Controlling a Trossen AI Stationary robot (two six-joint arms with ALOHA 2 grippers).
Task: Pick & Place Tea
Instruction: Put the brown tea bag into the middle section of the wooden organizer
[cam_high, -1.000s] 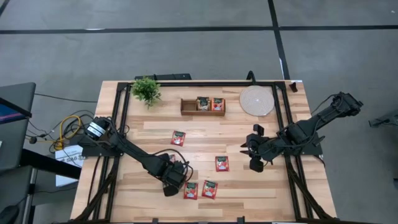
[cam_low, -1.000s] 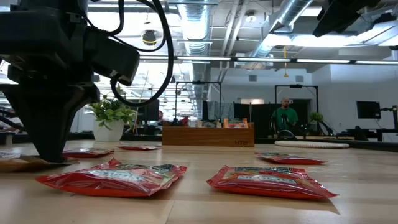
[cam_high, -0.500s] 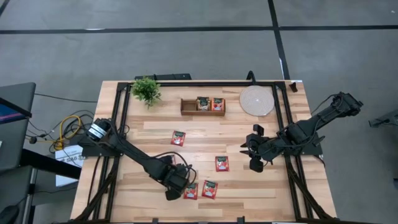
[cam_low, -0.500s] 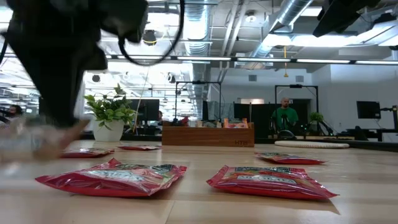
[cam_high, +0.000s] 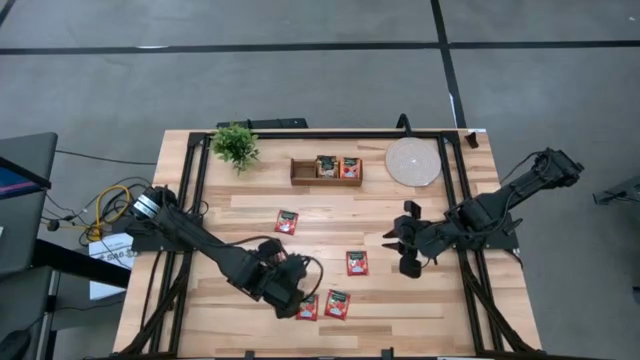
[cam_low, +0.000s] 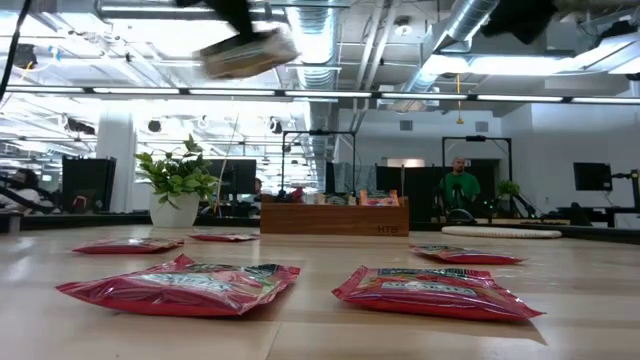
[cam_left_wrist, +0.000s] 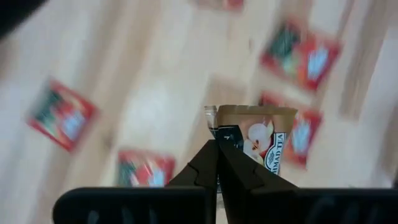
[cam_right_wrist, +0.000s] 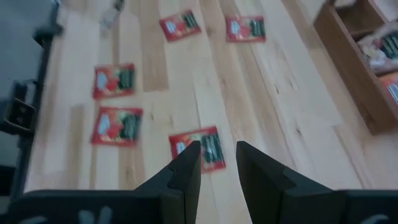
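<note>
The left tool (cam_left_wrist: 217, 163) is clamped on a beige tea sachet (cam_left_wrist: 261, 137) lifted clear of the surface, the wooden tray (cam_high: 326, 170) lying well beyond it toward the far edge, while the right tool (cam_right_wrist: 217, 163) hangs part-open near mid-surface.

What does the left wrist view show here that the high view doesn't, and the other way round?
Left wrist view only: the left gripper shut on a beige tea sachet, its label readable. High view only: the whole table, the wooden tray with two sachets, the potted plant, the round disc, and the right gripper open over bare wood. Both: red sachets lying near the left gripper.
</note>
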